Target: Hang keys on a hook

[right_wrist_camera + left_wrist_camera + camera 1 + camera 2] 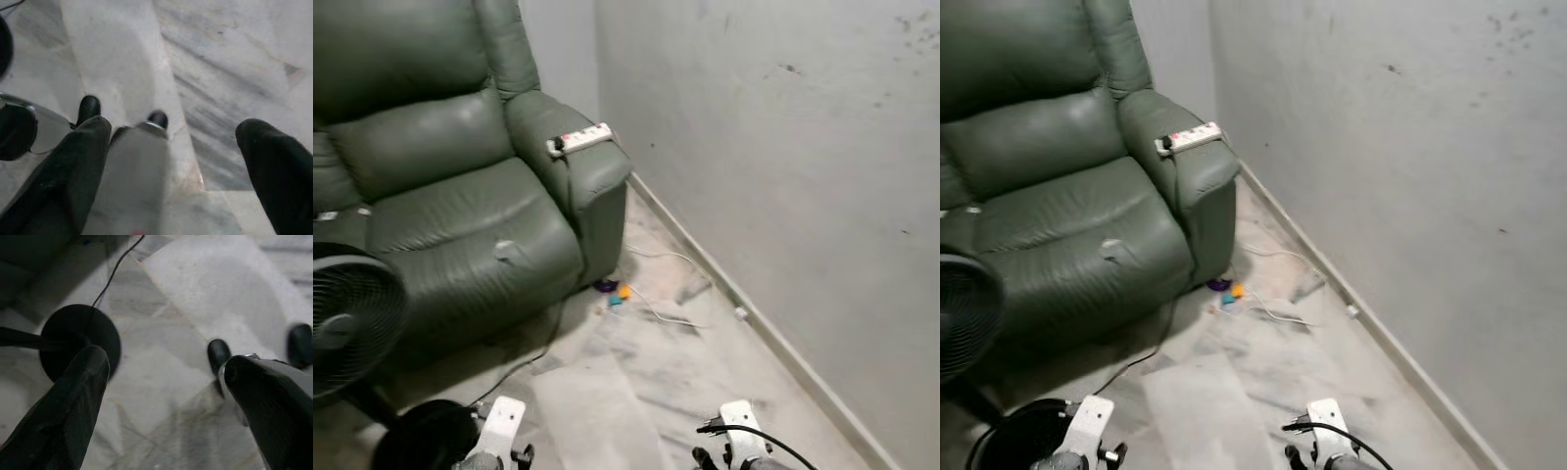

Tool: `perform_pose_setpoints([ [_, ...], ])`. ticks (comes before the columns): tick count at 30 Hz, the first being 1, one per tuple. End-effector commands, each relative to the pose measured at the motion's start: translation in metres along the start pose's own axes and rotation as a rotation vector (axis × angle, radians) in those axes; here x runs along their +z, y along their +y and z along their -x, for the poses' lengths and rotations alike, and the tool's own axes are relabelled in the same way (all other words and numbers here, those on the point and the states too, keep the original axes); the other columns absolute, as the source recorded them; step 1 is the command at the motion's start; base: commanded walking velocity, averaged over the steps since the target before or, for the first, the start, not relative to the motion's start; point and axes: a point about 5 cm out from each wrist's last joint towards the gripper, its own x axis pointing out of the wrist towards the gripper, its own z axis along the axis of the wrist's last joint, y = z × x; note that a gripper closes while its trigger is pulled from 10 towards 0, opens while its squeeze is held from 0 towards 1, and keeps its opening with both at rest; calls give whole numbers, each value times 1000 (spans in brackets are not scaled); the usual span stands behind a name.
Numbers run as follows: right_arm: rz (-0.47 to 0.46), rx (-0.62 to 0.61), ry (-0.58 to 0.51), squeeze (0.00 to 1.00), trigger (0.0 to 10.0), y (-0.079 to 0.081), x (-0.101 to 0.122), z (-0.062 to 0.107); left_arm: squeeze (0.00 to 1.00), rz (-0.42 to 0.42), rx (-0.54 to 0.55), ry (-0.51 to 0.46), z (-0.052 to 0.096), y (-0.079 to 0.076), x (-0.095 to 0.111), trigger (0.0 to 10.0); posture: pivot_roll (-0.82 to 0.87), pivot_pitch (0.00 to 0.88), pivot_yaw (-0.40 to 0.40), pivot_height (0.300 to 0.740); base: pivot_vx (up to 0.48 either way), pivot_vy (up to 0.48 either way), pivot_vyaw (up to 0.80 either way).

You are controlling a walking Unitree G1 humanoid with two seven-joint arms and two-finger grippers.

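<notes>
**Both hands low and empty, armchair ahead by the wall**

My left hand (161, 377) hangs low over the marble floor (636, 392), its two black fingers (63, 416) spread wide with nothing between them. Past them I see the round black base of the fan (80, 340) and its thin cable running off across the floor. My right hand (173, 161) also hangs low, fingers spread wide and empty, over pale veined marble.

Ahead on the left stands a green leather armchair (440, 186). A white power strip (579, 139) lies on its right armrest, near the grey wall (783, 166). A black fan (352, 313) stands near me on the left, in front of the chair. On the floor just beside the chair's right front corner lie some small coloured objects (615, 292), purple, orange and blue; I cannot tell whether these are the keys. A white cable (666, 315) trails on the floor beside them.
</notes>
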Motion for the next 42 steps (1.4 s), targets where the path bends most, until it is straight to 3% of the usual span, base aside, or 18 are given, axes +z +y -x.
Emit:
perform_pose_setpoints([
  [1,7,-11,32,0,10000,-3,-9,2,0,-8,-27,6,0,-8,-3,10000,-28,96,7,740,0,0,0],
  [26,41,0,42,0,10000,2,-9,1,0,-43,-61,12,0,-10,-2,10000,-32,97,14,740,0,0,0],
  [42,61,-3,44,0,10000,2,-9,1,0,-50,-67,14,-1,-11,-1,10000,-39,99,17,740,337,0,0],
])
